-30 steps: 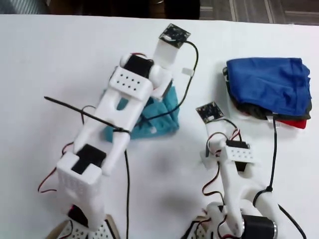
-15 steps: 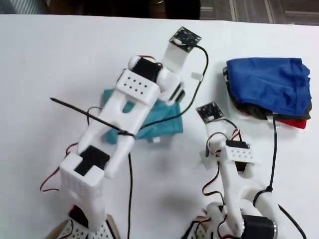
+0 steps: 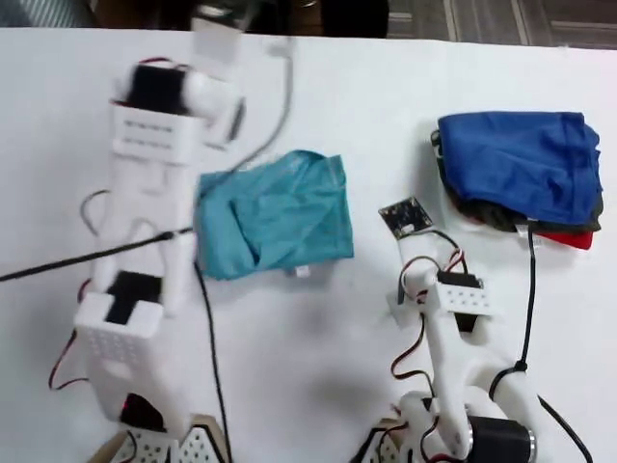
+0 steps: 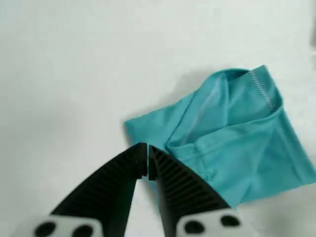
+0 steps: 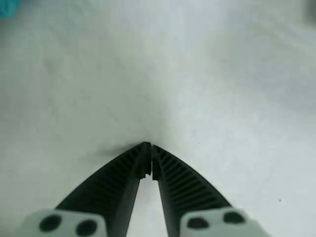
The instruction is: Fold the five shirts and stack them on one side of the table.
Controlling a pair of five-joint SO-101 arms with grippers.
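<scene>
Teal shirt (image 3: 275,214) folded, flat at centre of high view on desk (image 3: 318,367), long axis across frame. Stack (image 3: 516,169), blue on top, well right. Left hand (image 4: 148,163) pressed together, empty, by shirt's left edge. Right hand (image 5: 150,160) pressed together over bare desk. Right arm stands between shirt and stack, likely better placed for carry.

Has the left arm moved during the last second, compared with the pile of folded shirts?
Yes. The left arm swung off the teal shirt, which it covered earlier, and went farther away from the shirt pile, which stayed in place.
</scene>
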